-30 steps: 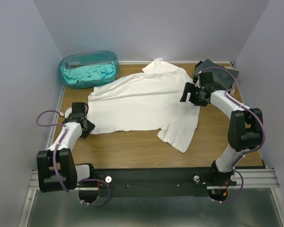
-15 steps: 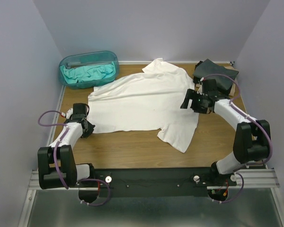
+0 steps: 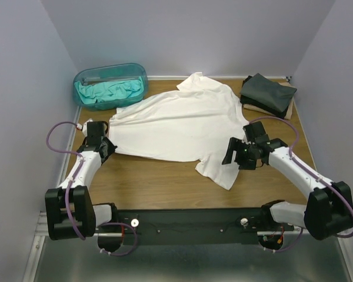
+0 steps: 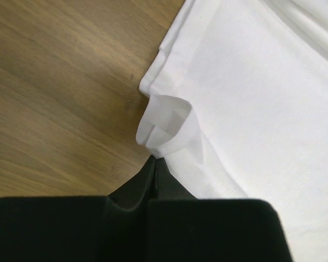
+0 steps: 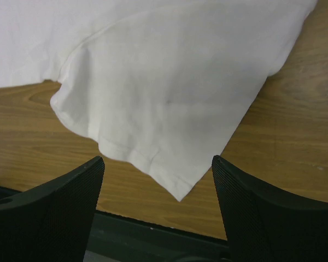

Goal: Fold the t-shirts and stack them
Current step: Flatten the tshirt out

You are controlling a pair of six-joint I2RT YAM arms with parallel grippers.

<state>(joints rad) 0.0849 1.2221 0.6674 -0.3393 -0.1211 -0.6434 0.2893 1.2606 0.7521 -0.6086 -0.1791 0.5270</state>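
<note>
A teal tub [image 3: 85,75] sits at the far left corner of the worktop [image 3: 159,182], with a teal t-shirt [image 3: 109,91] bunched inside. The left arm stretches from its near-left base along the left edge. Its end effector [image 4: 154,166] is clenched on a pinched fold at the hem corner of the white t-shirt [image 3: 176,120], which lies spread across the middle. The right arm bows out toward the right edge, then angles inward. Its end effector [image 5: 156,162] is released, fingers wide apart above the shirt's near sleeve. Dark folded t-shirts [image 3: 267,94] rest at the far right corner.
</note>
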